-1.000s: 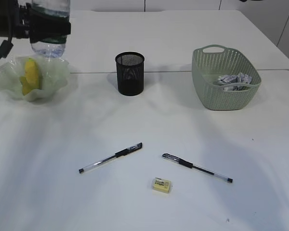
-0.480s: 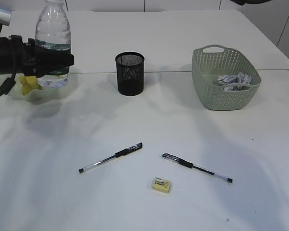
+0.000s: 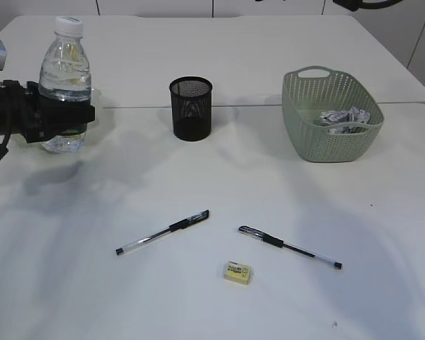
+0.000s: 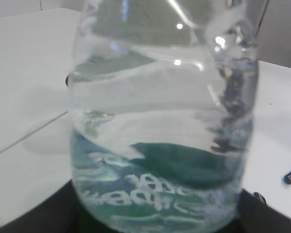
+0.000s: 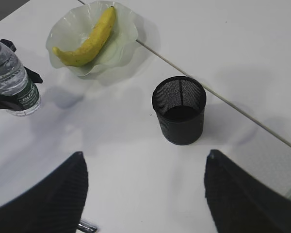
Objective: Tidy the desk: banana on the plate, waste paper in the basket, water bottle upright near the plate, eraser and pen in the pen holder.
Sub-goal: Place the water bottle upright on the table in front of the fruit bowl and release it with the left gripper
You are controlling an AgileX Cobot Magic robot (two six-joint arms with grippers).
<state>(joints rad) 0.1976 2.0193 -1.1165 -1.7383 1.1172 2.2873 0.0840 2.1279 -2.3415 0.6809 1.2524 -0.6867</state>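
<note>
The water bottle (image 3: 65, 78) is upright above the desk's (image 3: 219, 177) far left, and my left gripper (image 3: 59, 117) is shut on its green-labelled body (image 4: 160, 194). Its base is clear of the desktop. In the right wrist view the bottle (image 5: 12, 80) is beside the plate (image 5: 128, 29), which holds the banana (image 5: 89, 36). The pen holder (image 3: 191, 108) stands mid-desk. Waste paper (image 3: 346, 118) lies in the basket (image 3: 319, 142). Two pens (image 3: 163, 231) (image 3: 290, 247) and the eraser (image 3: 238, 273) lie near the front. My right gripper (image 5: 144, 155) hangs open above the desk, short of the pen holder (image 5: 179, 109).
In the exterior view the bottle and left arm hide the plate. A seam (image 3: 255, 105) crosses the desk behind the pen holder. A pen's end (image 5: 86, 225) shows by the right gripper's left finger.
The left gripper has come down and to the left with the bottle, from above the plate to beside it, still well above the desktop. The right gripper has stayed open.
</note>
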